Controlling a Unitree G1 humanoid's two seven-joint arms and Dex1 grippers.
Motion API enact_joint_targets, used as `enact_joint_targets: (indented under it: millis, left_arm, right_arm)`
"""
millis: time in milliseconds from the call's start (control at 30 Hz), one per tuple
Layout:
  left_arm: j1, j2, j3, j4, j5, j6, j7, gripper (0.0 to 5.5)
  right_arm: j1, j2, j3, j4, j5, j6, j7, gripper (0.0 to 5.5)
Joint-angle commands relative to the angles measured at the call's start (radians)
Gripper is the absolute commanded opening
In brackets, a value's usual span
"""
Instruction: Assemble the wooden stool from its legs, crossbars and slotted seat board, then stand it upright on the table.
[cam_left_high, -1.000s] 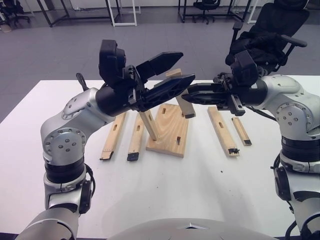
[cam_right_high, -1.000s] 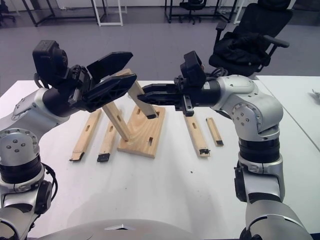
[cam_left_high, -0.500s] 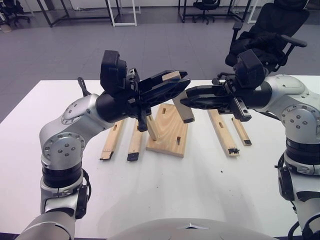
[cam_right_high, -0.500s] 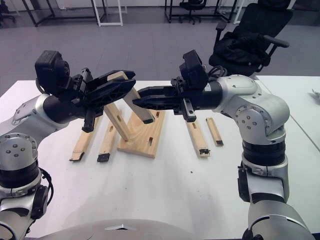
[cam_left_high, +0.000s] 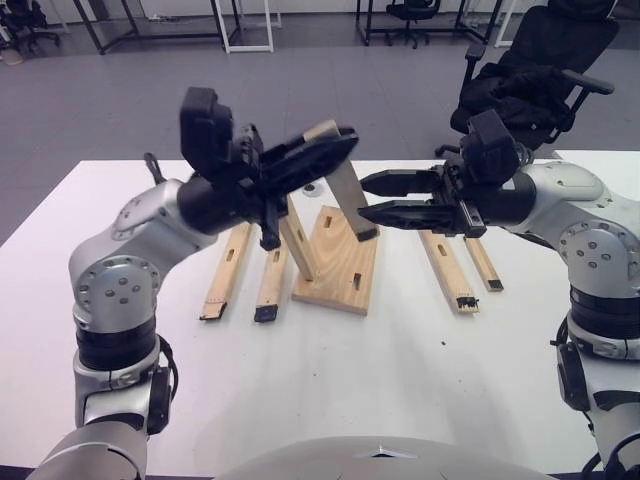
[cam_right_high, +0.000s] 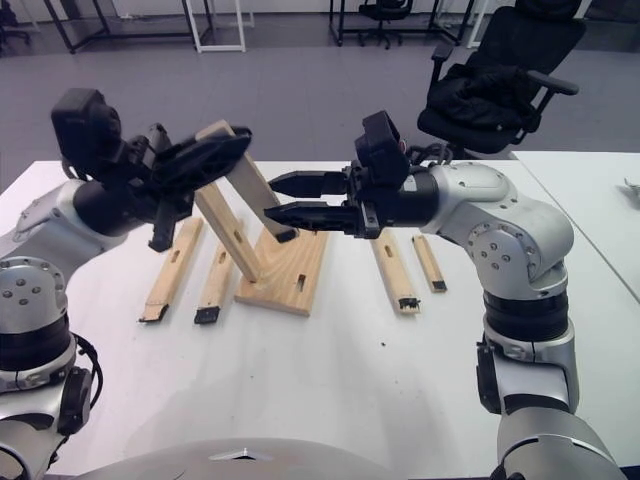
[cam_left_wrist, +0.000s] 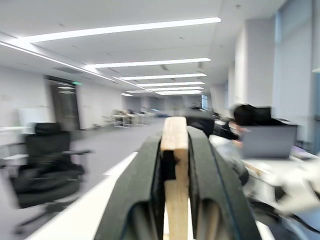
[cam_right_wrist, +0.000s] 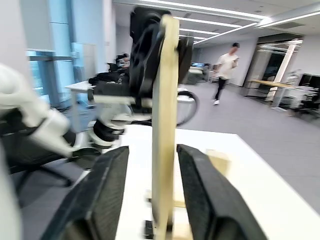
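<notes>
Left eye view, item one: left gripper (cam_left_high: 343, 141), fingers clamped flat on the top end of a leg (cam_left_high: 351, 196), which hangs tilted from them with its black-capped foot down, high above the seat board (cam_left_high: 338, 272). Item two: right gripper (cam_left_high: 362, 198), fingers (cam_right_wrist: 107, 200) partly open, one to each side of the leg's lower half, with a gap showing on both sides in the right wrist view. Item three: a second leg (cam_left_high: 297, 241) stands slanted in the board, below the left fingers. Item four: four loose pieces lie flat on the tabletop (cam_left_high: 400, 380), two (cam_left_high: 228, 270) under the left forearm and two (cam_left_high: 446, 263) under the right fingers. Hazards, as judged: if the left fingers let go before the right ones close, the leg would likely drop onto the board and could knock the seated leg out. An off-centre close by the right fingers could twist the leg in the left grip. At this tilt, the foot might also miss its slot. Pose: both arms raised over the board with elbows bent outward. The forearms run level toward each other, so the two sets of fingers point inward and nearly meet.
</notes>
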Motion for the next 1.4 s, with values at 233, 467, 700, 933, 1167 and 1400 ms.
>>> enact_joint_targets:
  millis: [233, 467, 700, 933, 1167, 1400]
  left_arm:
    - [0.048, 0.054, 0.347, 0.329, 0.025, -0.085, 0.384, 0.39]
    - [0.184, -0.167, 0.191, 0.384, 0.177, -0.070, 0.582, 0.39]
    - [0.314, -0.333, 0.066, 0.326, 0.316, -0.081, 0.670, 0.39]
    - [0.360, -0.358, 0.062, 0.326, 0.440, -0.129, 0.677, 0.39]
    - [0.357, -0.433, 0.083, 0.309, 0.430, -0.155, 0.674, 0.39]
    - [0.348, -0.476, 0.093, 0.277, 0.417, -0.188, 0.655, 0.39]
  right_arm:
    - [0.273, 0.005, -0.152, 0.079, -0.144, -0.109, -0.227, 2.20]
    - [0.351, 0.095, 0.042, 0.253, -0.423, -0.298, -0.313, 2.20]
    - [0.344, 0.140, 0.127, 0.408, -0.580, -0.450, -0.315, 2.20]
    - [0.340, 0.175, 0.136, 0.448, -0.613, -0.494, -0.320, 2.20]
    - [0.342, 0.180, 0.139, 0.443, -0.625, -0.498, -0.308, 2.20]
    - [0.343, 0.194, 0.146, 0.449, -0.637, -0.499, -0.303, 2.20]
